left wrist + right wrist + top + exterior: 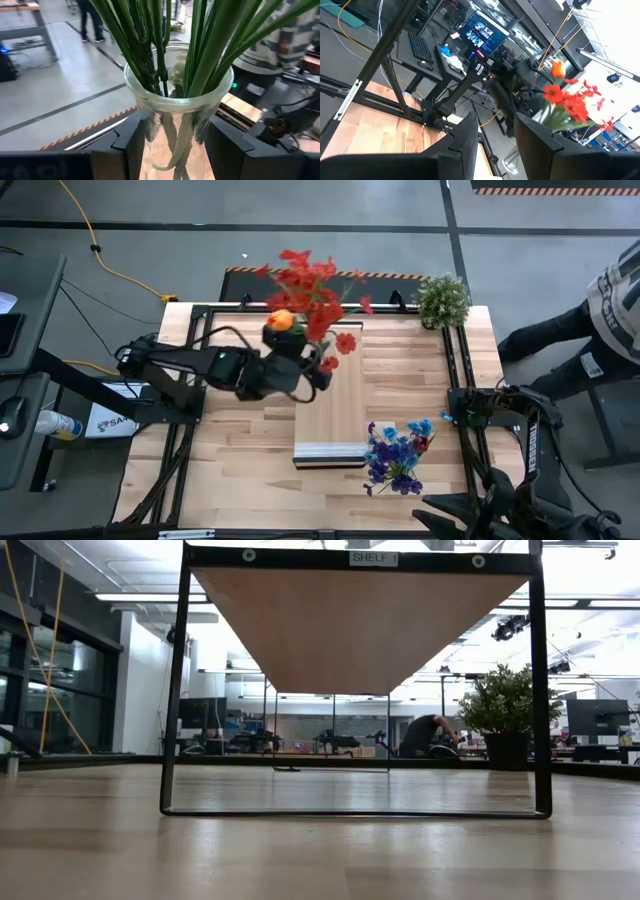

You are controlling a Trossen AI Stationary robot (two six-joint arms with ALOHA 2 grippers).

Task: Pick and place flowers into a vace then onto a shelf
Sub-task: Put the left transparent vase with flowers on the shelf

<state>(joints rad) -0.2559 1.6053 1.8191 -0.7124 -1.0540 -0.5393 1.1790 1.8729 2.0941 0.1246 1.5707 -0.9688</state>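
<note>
Left gripper (175, 145) clamps the clear glass vase (178, 125) of red flowers (312, 292) above the light-wood shelf (330, 395) — tall stems could tip it.

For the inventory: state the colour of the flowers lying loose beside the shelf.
Blue and purple flowers, best seen in the high view.

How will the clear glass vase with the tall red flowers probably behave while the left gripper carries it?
The clear glass vase is held between the left gripper fingers; smooth glass may slip. The long green stems and red and orange flower heads rise far above the rim, so it is likely top-heavy and may tip when set down. Being glass, it seems fragile.
</note>
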